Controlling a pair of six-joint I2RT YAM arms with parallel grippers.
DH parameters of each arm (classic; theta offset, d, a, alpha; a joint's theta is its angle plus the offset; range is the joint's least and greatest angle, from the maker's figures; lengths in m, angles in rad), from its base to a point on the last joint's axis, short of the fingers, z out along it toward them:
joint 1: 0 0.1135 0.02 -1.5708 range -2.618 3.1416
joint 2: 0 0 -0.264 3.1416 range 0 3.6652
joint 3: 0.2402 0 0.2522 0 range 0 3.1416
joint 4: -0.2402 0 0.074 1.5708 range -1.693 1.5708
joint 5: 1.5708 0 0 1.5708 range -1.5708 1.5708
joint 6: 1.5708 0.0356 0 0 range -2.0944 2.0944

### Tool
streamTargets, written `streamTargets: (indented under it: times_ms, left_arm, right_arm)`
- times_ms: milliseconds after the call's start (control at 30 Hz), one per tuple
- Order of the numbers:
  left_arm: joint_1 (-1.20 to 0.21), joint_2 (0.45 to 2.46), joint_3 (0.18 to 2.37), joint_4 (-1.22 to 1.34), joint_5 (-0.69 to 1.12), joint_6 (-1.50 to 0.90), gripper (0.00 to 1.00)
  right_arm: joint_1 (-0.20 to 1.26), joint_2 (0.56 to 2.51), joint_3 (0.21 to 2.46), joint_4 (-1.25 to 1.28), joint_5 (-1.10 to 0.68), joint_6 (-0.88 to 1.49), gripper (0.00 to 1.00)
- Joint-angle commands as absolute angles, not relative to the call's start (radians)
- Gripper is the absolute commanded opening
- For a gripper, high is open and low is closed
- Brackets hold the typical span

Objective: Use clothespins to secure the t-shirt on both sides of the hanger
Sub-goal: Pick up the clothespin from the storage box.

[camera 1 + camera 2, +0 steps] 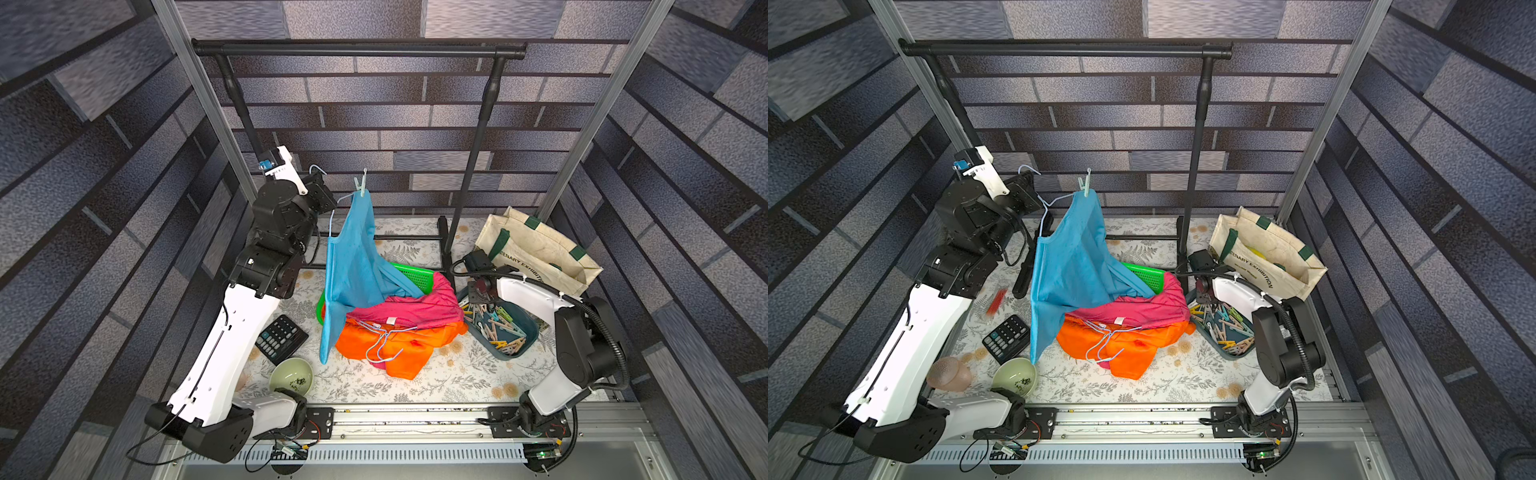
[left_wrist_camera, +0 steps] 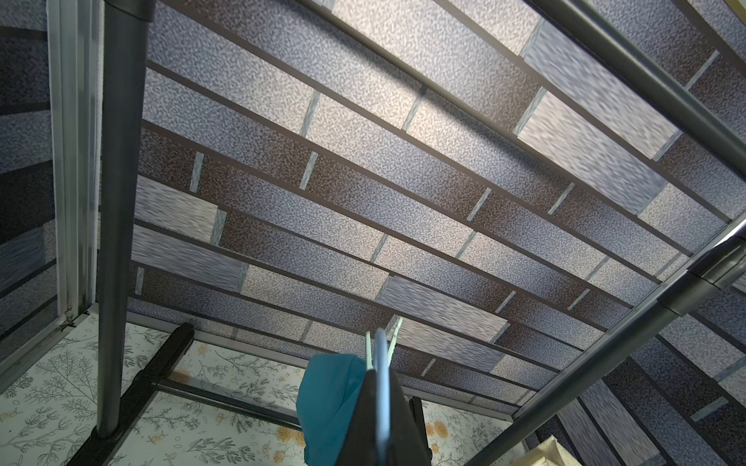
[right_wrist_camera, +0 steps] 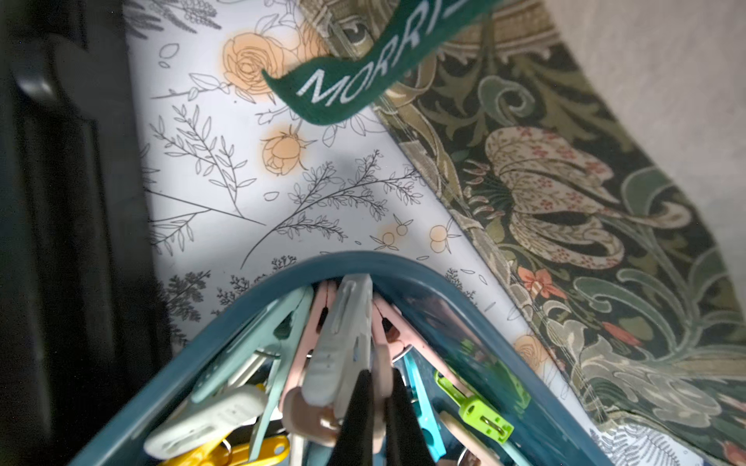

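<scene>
Top views both show the left gripper [image 1: 328, 203] raised at upper left of centre, beside a pale-blue wire hanger [image 2: 380, 363]. In the left wrist view its dark fingers [image 2: 357, 427] are pressed together on that wire. A sky-blue t-shirt [image 1: 353, 257] hangs from the hanger, and its lower part drapes onto a pink garment [image 1: 411, 307] and an orange garment [image 1: 399, 353] heaped at mid-frame. A mint-green plastic clothespin [image 1: 360, 185] stands clipped on the shirt's upper shoulder, at the hanger end away from the left gripper.

The right gripper [image 1: 475, 300] sits low at right of centre, dipped into the far corner of a dark-teal plastic bin [image 1: 528, 328]. The bin holds a heap of pastel spring clothespins [image 1: 498, 324]. In the right wrist view its black fingers [image 3: 359, 415] pinch a peach clothespin [image 3: 381, 363]. A whitish clothespin [image 3: 343, 343] lies just beside it, against the bin's rounded rim.

A cream canvas tote bag [image 1: 536, 249] with green handles stands just behind the bin. A black metal garment rack [image 1: 357, 50] spans the upper part of the frame.
</scene>
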State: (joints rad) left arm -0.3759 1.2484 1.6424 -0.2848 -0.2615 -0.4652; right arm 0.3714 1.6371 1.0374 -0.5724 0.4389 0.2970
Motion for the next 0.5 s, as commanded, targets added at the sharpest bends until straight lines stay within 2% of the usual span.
streamTargets:
  times_ms: [0, 133, 467]
  left_arm:
    - [-0.371, 1.249, 1.637, -0.275, -0.243, -0.494, 0.0]
    - [-0.37, 1.247, 1.635, -0.287, -0.239, -0.503, 0.0]
    - [-0.37, 1.21, 1.606, -0.276, -0.243, -0.519, 0.0]
  right_arm:
    - [0.367, 1.566, 1.05, -0.62, 0.416, 0.306, 0.04]
    - [0.366, 1.468, 1.024, -0.693, 0.371, 0.336, 0.0]
    - [0.359, 1.242, 0.934, -0.817, 0.288, 0.402, 0.0]
